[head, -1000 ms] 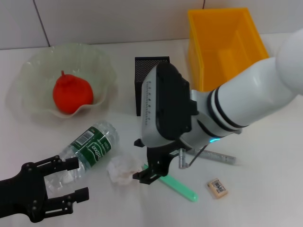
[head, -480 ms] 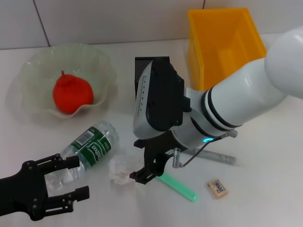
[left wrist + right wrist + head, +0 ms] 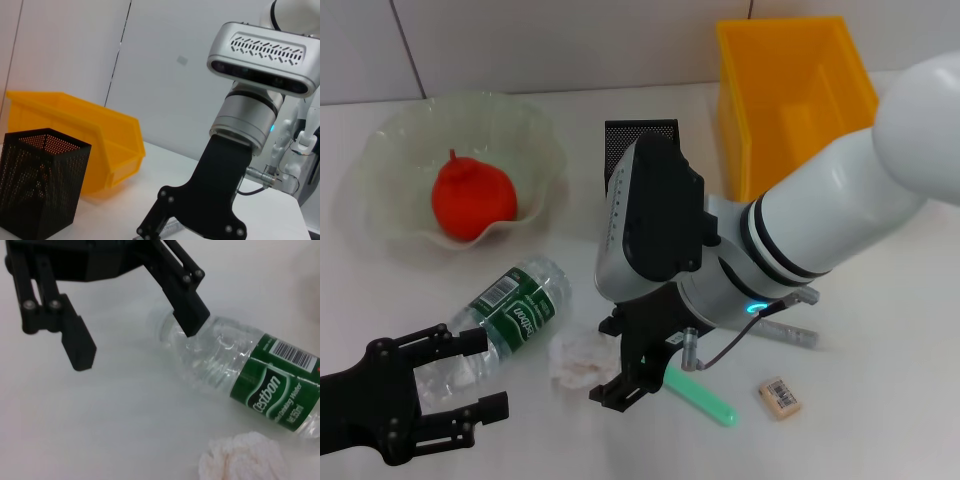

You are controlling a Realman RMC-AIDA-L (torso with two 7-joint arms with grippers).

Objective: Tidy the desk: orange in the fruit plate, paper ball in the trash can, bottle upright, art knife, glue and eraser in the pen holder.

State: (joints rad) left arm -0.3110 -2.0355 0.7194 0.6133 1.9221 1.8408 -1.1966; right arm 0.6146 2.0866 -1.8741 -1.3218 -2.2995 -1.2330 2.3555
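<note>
A clear bottle (image 3: 510, 310) with a green label lies on its side; it also shows in the right wrist view (image 3: 240, 375). My left gripper (image 3: 480, 378) is open at the bottle's near end, also in the right wrist view (image 3: 137, 340). A white paper ball (image 3: 575, 360) lies beside the bottle, also in the right wrist view (image 3: 240, 460). My right gripper (image 3: 618, 385) hangs just right of the ball. A green art knife (image 3: 705, 398), a grey glue tube (image 3: 785, 332) and an eraser (image 3: 779, 396) lie on the table. The orange (image 3: 470, 198) sits in the fruit plate (image 3: 380, 150).
The black mesh pen holder (image 3: 640, 135) stands behind my right arm, also in the left wrist view (image 3: 40, 185). The yellow trash bin (image 3: 790, 90) is at the back right, also in the left wrist view (image 3: 100, 145). A white wall runs along the far edge.
My right arm has moved left and toward the front, bringing its gripper closer to the paper ball. The left gripper and the objects have not moved.
</note>
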